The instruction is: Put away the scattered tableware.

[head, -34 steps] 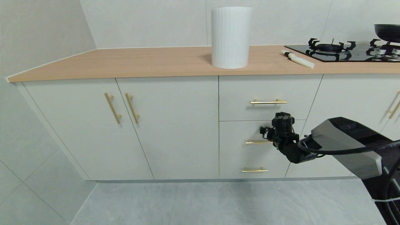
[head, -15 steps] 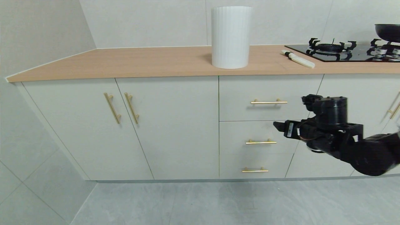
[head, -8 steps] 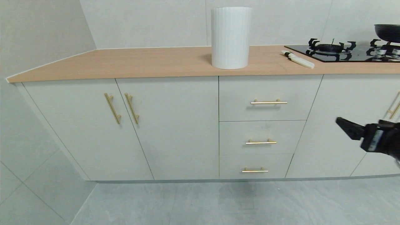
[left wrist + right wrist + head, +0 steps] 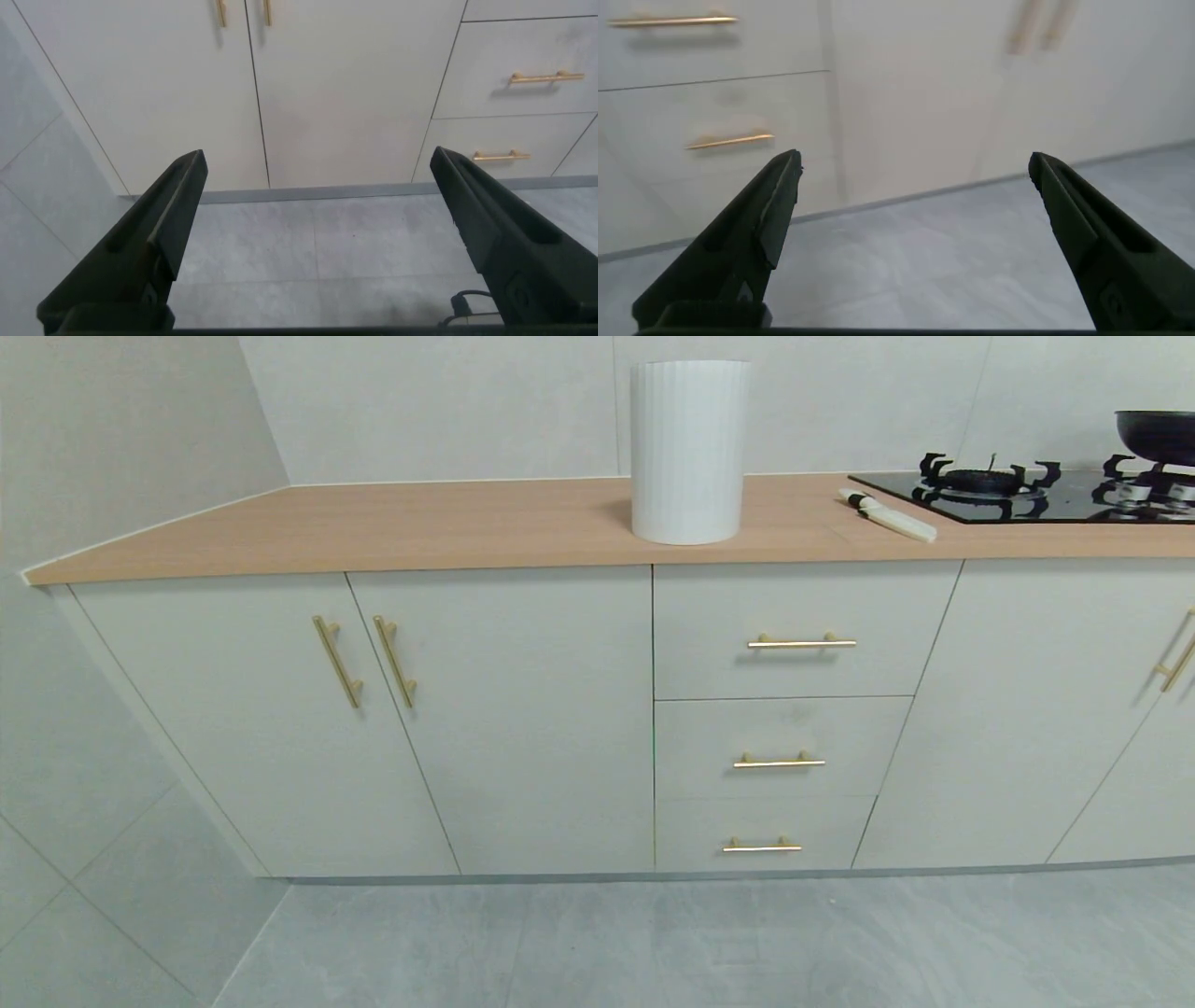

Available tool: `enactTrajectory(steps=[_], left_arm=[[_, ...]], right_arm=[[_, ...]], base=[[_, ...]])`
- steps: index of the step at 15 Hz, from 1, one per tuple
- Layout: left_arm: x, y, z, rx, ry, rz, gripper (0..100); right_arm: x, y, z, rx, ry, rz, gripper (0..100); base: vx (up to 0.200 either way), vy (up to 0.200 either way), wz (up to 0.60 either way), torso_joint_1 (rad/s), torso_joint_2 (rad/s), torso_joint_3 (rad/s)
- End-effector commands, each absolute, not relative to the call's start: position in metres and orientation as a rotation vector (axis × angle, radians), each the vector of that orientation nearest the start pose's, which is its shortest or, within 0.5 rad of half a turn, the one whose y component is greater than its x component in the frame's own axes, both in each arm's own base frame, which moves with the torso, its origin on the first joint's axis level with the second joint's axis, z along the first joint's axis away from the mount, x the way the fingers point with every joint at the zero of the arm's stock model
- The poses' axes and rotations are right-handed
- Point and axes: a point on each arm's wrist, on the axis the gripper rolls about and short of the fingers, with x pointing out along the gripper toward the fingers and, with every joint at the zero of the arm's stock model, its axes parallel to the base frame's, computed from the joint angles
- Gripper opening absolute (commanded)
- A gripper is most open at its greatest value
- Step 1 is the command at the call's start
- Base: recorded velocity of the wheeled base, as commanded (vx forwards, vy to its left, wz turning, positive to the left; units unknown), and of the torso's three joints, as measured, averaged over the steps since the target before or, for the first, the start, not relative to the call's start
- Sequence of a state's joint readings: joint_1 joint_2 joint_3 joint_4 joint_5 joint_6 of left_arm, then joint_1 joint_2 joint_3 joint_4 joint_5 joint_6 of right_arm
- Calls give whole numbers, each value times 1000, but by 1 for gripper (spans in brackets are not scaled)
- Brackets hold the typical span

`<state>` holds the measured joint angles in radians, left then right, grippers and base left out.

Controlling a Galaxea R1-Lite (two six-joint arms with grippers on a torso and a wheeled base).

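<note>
Cream knife [image 4: 888, 513] (black-banded) lies flat on countertop [image 4: 373, 523].

The knife [image 4: 889, 514] is cream, the ribbed canister [image 4: 689, 448] white.

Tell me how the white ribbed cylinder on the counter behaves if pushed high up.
The ribbed cylinder is tall for its base, so a high push probably tips it. Pushed low, it may slide on the smooth countertop. Walls look rigid.
</note>
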<state>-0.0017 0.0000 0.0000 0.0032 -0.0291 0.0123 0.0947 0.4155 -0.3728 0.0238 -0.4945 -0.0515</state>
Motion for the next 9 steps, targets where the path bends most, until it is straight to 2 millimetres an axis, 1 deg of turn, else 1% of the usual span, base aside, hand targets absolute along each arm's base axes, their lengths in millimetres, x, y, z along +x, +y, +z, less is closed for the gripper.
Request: enactTrajectory(steps=[1,3,4,5,8,9], left_arm=[[-23,-1,75,12,3,-31,100],[-23,-1,75,12,3,-31,100],[-23,-1,75,12,3,-31,100],[-23,-1,75,12,3,-31,100],[-23,-1,75,12,3,-31,100],[-23,-1,75,12,3,-31,100]], right_arm=[[-36,-10,162,-72,-19,-477,100],[-44,-10,147,-74,-28,-490,100],[-47,-10,136,-71,-48,-486,100],[-50,-9,126,-73,-71,-441,100],[-44,-7,122,-34,-100,-308,100],[-41,-5,118,-17,-104,-222,100]], base=[[0,0,0,0,0,0],[0,0,0,0,0,0],[0,0,0,0,0,0],[0,0,0,0,0,0],[0,0,0,0,0,0],[0,0,0,0,0,0]])
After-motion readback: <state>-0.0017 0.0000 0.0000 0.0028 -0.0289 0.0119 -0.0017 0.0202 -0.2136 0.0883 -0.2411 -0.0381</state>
